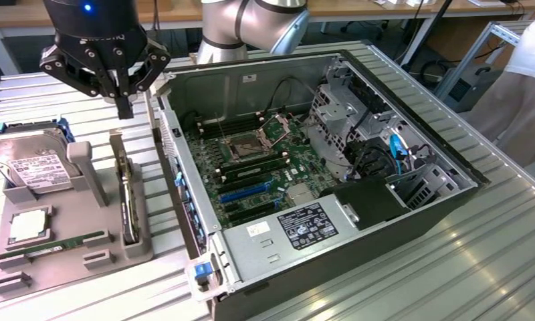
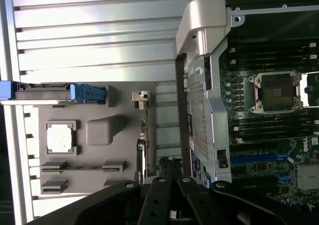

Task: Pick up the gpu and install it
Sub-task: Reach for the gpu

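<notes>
Gpu (image 1: pixel 125 197) stands on edge in a slot of the grey holder (image 1: pixel 45 267), lower left of the exterior view, its long edge up so it can be taken from above. Gripper (image 1: pixel 123 100) hangs over it at upper left, jaws together, holding nothing. Open case (image 1: pixel 249 80) lies flat, board slots facing up. Labels on hard drive (image 1: pixel 35 167) and power supply (image 1: pixel 307 227) are unreadable

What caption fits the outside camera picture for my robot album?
Shut black tool hovers above the slim dark gpu card standing in its grey holder, beside the open computer case.
</notes>
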Controlling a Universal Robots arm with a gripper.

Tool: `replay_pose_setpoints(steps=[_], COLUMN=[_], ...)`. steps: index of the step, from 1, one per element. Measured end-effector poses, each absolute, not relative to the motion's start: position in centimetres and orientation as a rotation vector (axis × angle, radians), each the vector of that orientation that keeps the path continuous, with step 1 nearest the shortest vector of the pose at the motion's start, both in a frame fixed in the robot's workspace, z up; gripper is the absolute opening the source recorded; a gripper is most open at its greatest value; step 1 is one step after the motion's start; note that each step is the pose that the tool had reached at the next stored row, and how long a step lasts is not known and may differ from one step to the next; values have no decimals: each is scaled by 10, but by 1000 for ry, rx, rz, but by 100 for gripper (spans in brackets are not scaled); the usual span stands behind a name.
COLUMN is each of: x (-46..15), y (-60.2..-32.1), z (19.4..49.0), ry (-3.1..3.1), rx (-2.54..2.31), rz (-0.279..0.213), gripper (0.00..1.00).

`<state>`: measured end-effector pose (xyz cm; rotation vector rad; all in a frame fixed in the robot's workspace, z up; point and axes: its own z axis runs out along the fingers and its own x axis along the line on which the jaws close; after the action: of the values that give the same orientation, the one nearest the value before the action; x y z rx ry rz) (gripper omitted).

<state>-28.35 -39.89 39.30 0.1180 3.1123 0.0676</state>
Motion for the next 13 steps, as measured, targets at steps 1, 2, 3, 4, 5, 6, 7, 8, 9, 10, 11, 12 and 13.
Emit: replay_pose_setpoints(steps=[1, 2, 3, 4, 5, 6, 7, 8, 9, 10, 11, 12, 13], x=[-284, -285, -286, -286, -287, -288, -288, -289, -290, -291, -291, -292, -293], y=[-399, -399, -399, -399, -399, -399, -399, -399, -399, -399, -399, -399, -399], z=[393, 393, 393, 393, 393, 393, 393, 393, 393, 393, 393, 393, 393], ry=[3112, 3112, 3112, 3112, 3112, 3112, 3112, 3112, 3112, 3112, 3112, 3112, 3112], rx=[118, 118, 118, 118, 118, 118, 118, 118, 118, 118, 118, 118, 118], rz=[68, 68, 68, 68, 68, 68, 68, 68, 68, 68, 68, 68, 68], gripper=[11, 11, 11, 11, 11, 11, 11, 11, 11, 11, 11, 11, 11])
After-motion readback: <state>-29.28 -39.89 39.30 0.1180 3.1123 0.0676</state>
